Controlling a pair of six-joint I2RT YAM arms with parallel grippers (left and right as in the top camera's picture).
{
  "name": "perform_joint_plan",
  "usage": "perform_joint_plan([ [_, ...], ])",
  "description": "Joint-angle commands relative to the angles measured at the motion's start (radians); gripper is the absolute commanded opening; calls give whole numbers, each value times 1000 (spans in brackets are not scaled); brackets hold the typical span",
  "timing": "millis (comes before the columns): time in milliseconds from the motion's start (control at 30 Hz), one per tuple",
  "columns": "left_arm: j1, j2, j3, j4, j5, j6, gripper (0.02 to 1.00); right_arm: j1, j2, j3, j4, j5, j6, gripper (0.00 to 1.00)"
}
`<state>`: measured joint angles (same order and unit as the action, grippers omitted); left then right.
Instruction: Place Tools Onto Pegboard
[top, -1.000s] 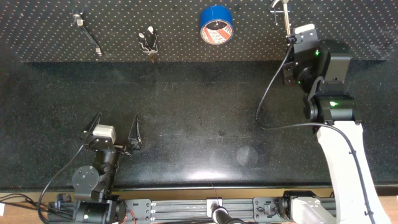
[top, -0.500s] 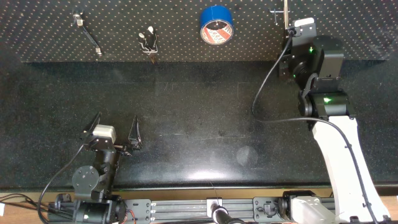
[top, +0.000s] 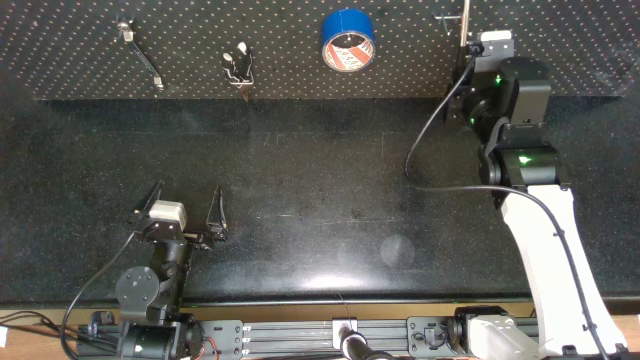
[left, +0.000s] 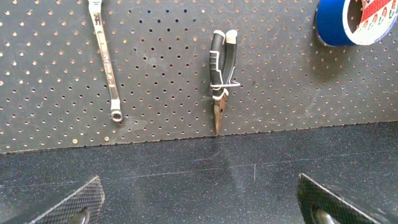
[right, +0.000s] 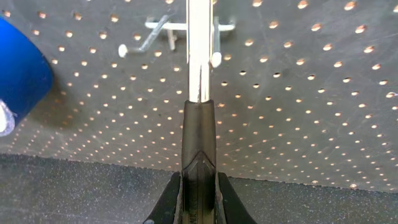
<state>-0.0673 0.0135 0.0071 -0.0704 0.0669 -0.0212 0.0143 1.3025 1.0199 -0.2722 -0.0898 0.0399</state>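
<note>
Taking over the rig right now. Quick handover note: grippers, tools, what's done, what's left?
Left gripper: open, empty, near its base, facing the pegboard.
Right gripper: shut on the black-handled tool, its chrome shaft held up against the pegboard at the wire hook. I cannot tell whether it is seated on the hook.
Done: wrench, pliers and blue tape roll hang on the pegboard.
Left: probably seat the tool on the hook, release it, then back the right arm away.
</note>
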Motion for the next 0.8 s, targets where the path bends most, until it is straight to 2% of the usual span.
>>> perform_joint_plan([
  [33, -4, -10, -2, -8, -11, -5, 996, 63, -16, 25, -15, 87, -39, 77],
  [800, -4, -10, -2, -8, -11, -5, 996, 68, 24, 23, -25, 109, -33, 75],
])
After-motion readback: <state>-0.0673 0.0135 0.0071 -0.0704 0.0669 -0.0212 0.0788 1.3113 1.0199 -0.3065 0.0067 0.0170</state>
